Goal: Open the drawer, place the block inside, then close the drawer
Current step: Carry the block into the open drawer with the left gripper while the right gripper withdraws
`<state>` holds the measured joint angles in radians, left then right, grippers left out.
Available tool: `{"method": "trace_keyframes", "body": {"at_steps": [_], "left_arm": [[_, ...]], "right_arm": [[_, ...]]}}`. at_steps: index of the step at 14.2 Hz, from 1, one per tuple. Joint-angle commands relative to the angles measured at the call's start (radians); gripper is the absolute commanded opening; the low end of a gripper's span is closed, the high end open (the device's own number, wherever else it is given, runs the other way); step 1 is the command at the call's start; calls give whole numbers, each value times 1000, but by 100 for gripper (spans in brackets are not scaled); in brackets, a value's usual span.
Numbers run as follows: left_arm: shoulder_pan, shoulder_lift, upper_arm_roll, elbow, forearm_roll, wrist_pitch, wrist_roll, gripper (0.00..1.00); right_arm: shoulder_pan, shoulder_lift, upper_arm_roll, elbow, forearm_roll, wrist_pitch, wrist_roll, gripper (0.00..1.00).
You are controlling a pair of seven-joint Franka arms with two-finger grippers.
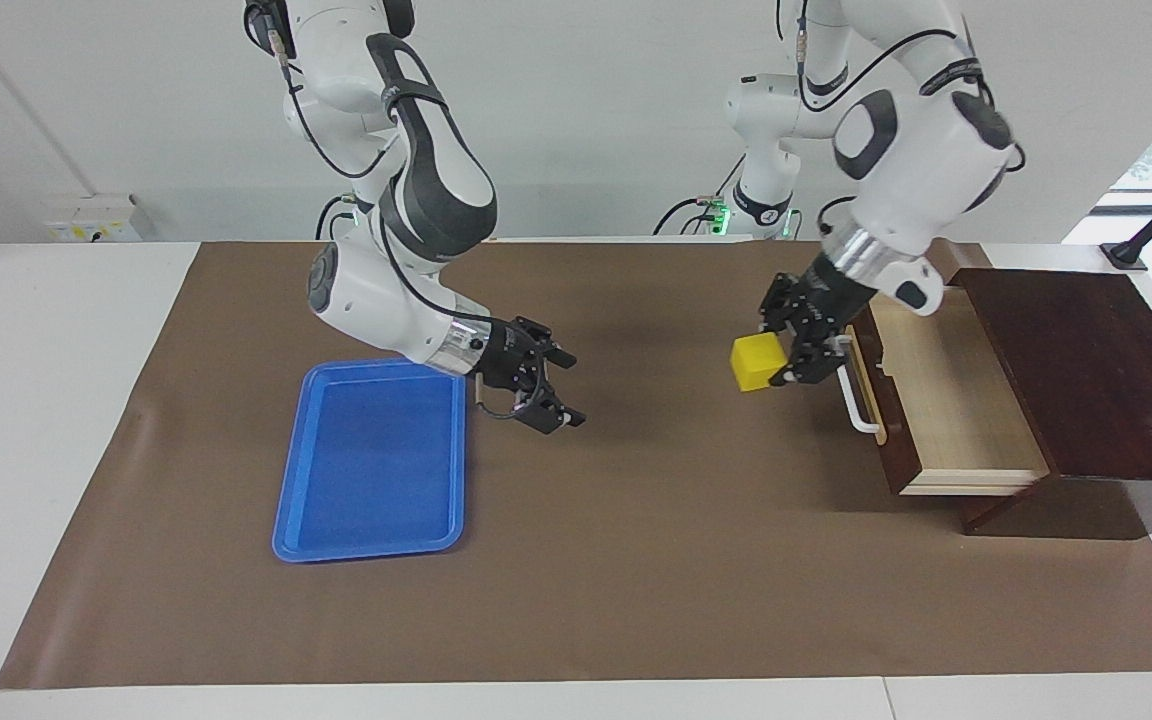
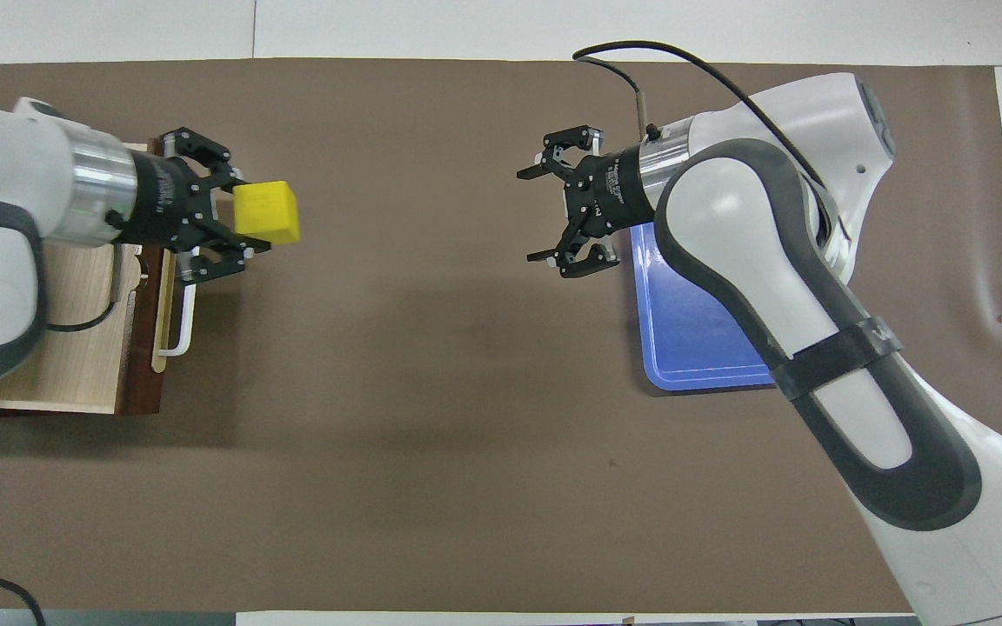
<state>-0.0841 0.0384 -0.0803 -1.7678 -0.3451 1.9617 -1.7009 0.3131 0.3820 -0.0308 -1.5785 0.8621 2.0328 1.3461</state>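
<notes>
1. Block (image 1: 758, 361): I see it held clear of the mat in the left gripper (image 1: 784, 352), right of centre in the facing view and upper left in the overhead view, just in front of the drawer's white handle (image 1: 854, 385).
2. Left gripper fingers (image 2: 244, 249) are clamped on the block's sides.
3. Drawer (image 1: 946, 390) is pulled open at the facing view's right edge; the pale interior that shows is bare.
4. Right gripper (image 1: 558, 387) hangs spread wide and holds nothing, centre-left in the facing view, over the mat beside the blue tray (image 1: 373, 462).
</notes>
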Motion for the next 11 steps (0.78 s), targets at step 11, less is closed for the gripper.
{"method": "trace_keyframes", "body": {"at_steps": [11], "left_arm": [[329, -34, -15, -194, 86, 49, 418, 0]], "right_arm": [[-256, -113, 9, 65, -449, -393, -712, 100]]}}
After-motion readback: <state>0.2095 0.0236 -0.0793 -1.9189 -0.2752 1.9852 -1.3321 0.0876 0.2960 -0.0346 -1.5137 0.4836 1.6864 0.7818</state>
